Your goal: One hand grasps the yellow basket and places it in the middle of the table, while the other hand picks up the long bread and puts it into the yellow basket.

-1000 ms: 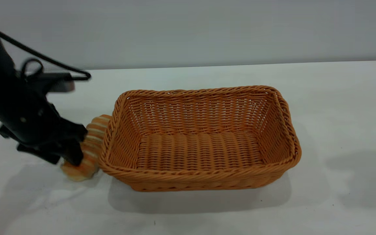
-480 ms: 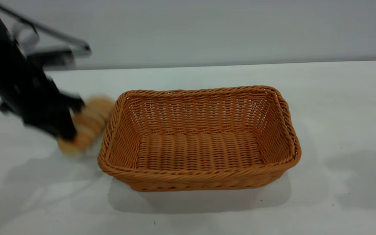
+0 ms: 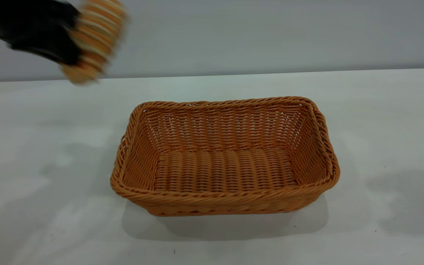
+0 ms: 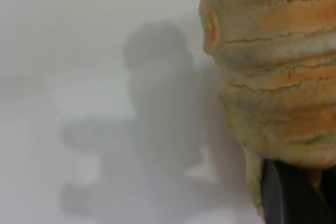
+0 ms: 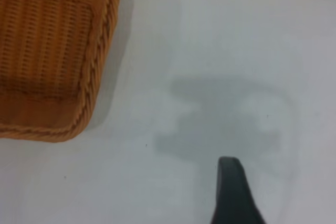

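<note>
The yellow basket (image 3: 225, 156) stands empty on the middle of the white table (image 3: 381, 110); one of its corners shows in the right wrist view (image 5: 52, 51). My left gripper (image 3: 73, 46) is shut on the long bread (image 3: 96, 35) and holds it high in the air, up and to the left of the basket. The striped bread fills the right side of the left wrist view (image 4: 278, 66), with one dark finger (image 4: 294, 198) against it. My right gripper (image 5: 278, 192) is outside the exterior view. It hangs open and empty over bare table beside the basket, and only one finger (image 5: 231, 182) shows.
A grey wall (image 3: 252, 33) rises behind the table's far edge. Bare tabletop lies all round the basket. The arms cast soft shadows on the table at the left (image 3: 68, 158) and right (image 3: 399, 184).
My left gripper has lifted the bread from the table beside the basket's left end to high above it. The basket has not moved.
</note>
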Controlling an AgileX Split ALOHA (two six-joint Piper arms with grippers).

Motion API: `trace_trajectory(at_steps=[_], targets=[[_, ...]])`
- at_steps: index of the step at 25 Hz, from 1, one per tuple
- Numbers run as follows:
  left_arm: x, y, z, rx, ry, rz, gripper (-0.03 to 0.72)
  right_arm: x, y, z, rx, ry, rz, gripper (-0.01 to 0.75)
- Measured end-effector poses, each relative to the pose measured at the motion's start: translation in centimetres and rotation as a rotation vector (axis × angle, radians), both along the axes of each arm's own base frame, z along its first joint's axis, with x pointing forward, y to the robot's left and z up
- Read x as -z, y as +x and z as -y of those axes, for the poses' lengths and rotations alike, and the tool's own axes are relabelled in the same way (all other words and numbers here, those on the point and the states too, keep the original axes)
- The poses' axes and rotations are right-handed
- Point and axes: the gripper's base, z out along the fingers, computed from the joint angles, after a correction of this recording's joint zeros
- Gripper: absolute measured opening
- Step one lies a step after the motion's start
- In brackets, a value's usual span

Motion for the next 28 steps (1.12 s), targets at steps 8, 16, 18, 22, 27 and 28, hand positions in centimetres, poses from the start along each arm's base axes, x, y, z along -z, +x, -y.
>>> trace_trajectory(at_steps=[8, 16, 18, 22, 27, 28], targets=[[4.4, -1.6, 5.3, 0.225, 0.005, -0.150, 0.103, 0.0, 0.0, 0.0, 0.000, 0.000, 0.002, 0.508], [2.5, -0.5, 4.6, 0.172, -0.017, -0.146, 0.587, 0.0, 0.0, 0.0, -0.001, -0.002, -0.006, 0.509], [-0.1, -0.1, 3.2, 0.133, -0.007, -0.150, 0.651, 0.0, -0.3, 0.2, -0.004, -0.020, -0.023, 0.509], [-7.0, -1.0, -1.4, 0.001, 0.127, -0.139, 0.653, -1.0, -1.5, 0.5, -0.006, -0.047, -0.022, 0.509], [-14.0, -6.2, -5.3, -0.121, 0.321, -0.083, 0.566, -2.1, -4.3, 0.8, 0.000, -0.025, -0.032, 0.509], [-15.0, -7.4, -5.6, -0.137, 0.332, -0.081, 0.550, -2.0, -5.0, 0.8, 0.000, -0.019, -0.038, 0.509]])
